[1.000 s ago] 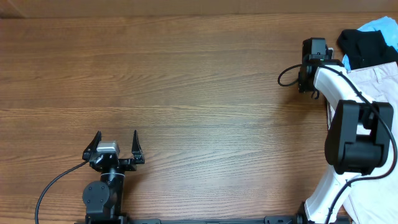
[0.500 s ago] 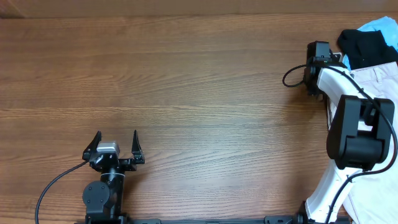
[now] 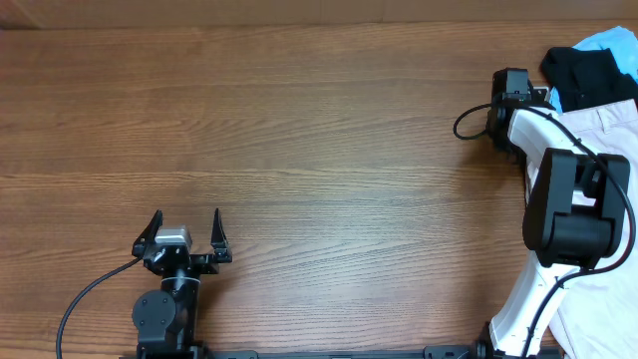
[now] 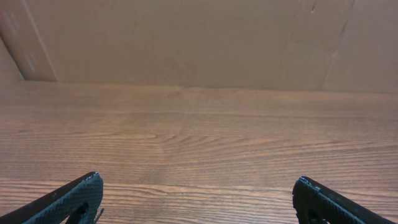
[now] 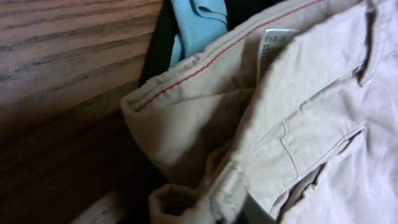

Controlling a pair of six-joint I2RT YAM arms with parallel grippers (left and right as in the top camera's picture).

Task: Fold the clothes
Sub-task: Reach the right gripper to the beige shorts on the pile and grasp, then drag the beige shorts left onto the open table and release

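Clothes (image 5: 298, 93) lie at the right edge of the table (image 3: 299, 150), waistband bunched in the closed jaws of my right gripper (image 5: 233, 205) (my left gripper (image 3: 186, 217) stands wide open, empty).

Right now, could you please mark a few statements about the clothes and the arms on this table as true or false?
1. The left fingers stand open over the bare table. True.
2. The trousers lie beside the left fingers. False: they lie at the table's right edge, partly under the right arm.
3. A black garment lies next to the trousers. True.
4. The blue cloth lies at the table's centre. False: it is in the far right corner, by the black garment.
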